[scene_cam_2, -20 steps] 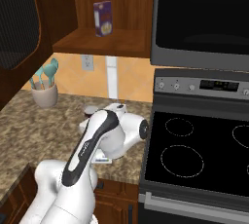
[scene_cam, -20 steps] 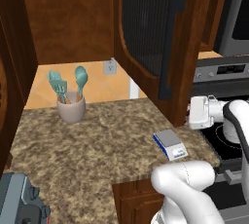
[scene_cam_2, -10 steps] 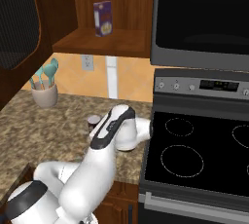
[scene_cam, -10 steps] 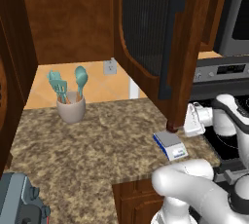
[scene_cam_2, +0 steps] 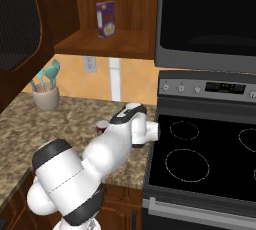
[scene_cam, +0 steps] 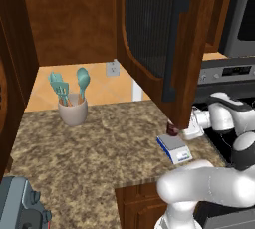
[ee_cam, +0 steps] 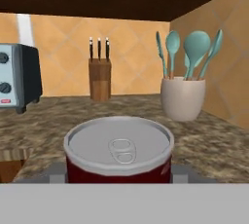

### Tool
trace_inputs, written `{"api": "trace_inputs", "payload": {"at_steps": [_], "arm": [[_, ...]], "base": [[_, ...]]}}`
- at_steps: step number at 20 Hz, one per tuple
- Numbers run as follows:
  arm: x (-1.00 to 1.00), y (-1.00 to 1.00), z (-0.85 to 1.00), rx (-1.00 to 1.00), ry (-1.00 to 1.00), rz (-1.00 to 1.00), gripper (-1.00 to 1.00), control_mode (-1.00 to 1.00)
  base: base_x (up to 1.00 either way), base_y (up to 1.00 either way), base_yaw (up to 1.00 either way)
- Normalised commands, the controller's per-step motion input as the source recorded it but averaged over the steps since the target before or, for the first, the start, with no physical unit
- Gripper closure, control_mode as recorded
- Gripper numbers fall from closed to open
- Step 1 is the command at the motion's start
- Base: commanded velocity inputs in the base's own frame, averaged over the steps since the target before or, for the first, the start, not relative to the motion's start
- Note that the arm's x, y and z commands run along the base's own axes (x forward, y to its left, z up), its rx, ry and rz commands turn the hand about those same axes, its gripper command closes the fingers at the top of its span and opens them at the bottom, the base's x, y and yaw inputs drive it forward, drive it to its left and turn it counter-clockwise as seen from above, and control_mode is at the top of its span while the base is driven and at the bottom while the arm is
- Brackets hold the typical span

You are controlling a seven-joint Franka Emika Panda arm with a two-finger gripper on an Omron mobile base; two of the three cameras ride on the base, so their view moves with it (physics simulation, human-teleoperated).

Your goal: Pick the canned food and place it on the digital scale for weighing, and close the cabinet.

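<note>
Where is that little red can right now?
The canned food sits right in front of the hand camera, held in the gripper over the digital scale on the counter's right end, beside the stove.

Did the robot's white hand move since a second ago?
Yes. In the left base view the gripper has swung left from beside the black stove to the small blue-edged digital scale.
</note>
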Motion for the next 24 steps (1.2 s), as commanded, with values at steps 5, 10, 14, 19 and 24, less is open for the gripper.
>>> {"api": "trace_inputs", "payload": {"at_steps": [5, 10, 14, 19, 24], "arm": [[0.33, -0.01, -0.48, 0.0, 0.0, 0.0, 1.0, -1.0], [0.08, -0.1, -0.34, 0.0, 0.0, 0.0, 1.0, -1.0], [0.1, 0.0, -0.32, 0.0, 0.0, 0.0, 1.0, -1.0], [-0.07, 0.0, -0.19, 0.0, 0.0, 0.0, 1.0, -1.0], [-0.39, 0.0, -0.03, 0.0, -0.02, 0.0, 1.0, -1.0]], "base": [[0.0, 0.0, 0.0], [0.0, 0.0, 0.0], [0.0, 0.0, 0.0], [0.0, 0.0, 0.0], [0.0, 0.0, 0.0]]}}
